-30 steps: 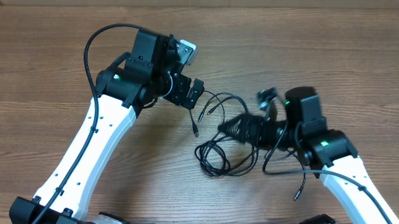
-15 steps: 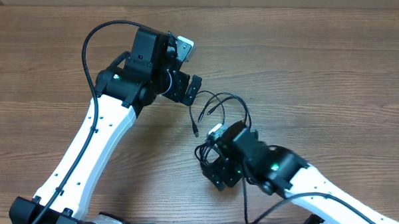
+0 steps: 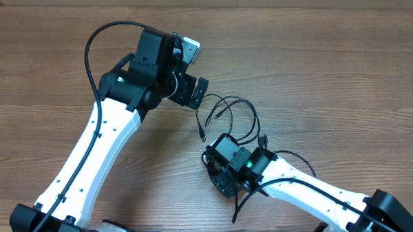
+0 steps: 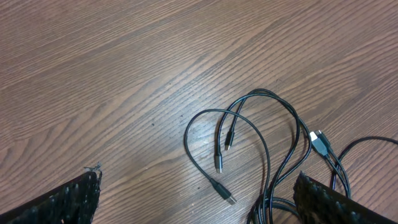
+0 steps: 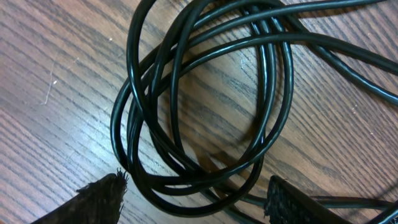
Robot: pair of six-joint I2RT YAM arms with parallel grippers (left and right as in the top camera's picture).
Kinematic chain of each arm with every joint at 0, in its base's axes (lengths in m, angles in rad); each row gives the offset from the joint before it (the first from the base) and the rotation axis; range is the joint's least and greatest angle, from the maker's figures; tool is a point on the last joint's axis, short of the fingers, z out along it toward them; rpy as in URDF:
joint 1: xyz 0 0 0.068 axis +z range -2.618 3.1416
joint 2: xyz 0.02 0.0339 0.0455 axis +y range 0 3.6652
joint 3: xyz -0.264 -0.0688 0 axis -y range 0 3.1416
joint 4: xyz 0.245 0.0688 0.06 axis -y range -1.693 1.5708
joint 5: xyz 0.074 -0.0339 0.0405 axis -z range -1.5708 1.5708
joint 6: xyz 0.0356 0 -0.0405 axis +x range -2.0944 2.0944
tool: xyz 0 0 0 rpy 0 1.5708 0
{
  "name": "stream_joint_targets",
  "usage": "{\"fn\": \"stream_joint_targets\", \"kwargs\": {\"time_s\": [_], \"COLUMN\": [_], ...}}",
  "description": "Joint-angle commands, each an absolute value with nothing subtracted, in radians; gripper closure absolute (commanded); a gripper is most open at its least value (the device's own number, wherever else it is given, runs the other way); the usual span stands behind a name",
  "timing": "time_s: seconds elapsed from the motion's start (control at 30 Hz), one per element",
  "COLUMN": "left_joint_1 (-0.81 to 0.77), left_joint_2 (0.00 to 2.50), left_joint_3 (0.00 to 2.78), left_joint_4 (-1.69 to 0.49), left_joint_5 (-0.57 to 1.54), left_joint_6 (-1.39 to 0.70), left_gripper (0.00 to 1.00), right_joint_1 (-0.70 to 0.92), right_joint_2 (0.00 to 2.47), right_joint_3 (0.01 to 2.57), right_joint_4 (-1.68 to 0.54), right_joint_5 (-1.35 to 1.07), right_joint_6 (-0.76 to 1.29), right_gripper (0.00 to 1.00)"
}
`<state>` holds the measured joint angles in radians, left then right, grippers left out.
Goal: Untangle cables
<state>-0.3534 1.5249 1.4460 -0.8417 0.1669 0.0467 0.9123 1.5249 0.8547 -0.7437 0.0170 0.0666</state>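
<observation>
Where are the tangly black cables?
In the overhead view, the cables lie between the two claws, coiled end under the right claw, plug ends nearer the left claw.

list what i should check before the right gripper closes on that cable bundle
1. Right gripper centred over the cables: ok, it straddles the coiled loops.
2. Right jaws wide enough: ok, open, with strands lying between them.
3. Left gripper free: ok, open and holding nothing.
4. Plug ends clear of the coil: ok, several lie spread on the table.
5. Single strand isolated for the grip: not ok, several loops overlap there.
6. Which loop belongs to which cable: cannot tell.
</observation>
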Motion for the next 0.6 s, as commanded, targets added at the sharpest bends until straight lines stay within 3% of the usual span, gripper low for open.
{"fn": "stream_joint_targets", "kwargs": {"time_s": [0.0, 0.57], "left_joint_1": [-0.352, -0.352], "left_joint_2": [1.517, 1.517], "left_joint_3": [1.442, 1.442], "left_joint_4": [-0.841, -0.841], "left_joint_5": [0.156, 0.157], "left_joint_6": [0.033, 0.033], "left_gripper": [0.01, 0.00], "right_joint_1": [0.918, 0.952], "right_joint_2": [1.542, 1.567], "right_joint_3": [0.870, 0.824], "right_joint_4": [-0.730, -0.633], "right_joint_5": [0.033, 0.052], "right_joint_6": [0.081, 0.108], "right_gripper": [0.27, 0.32]}}
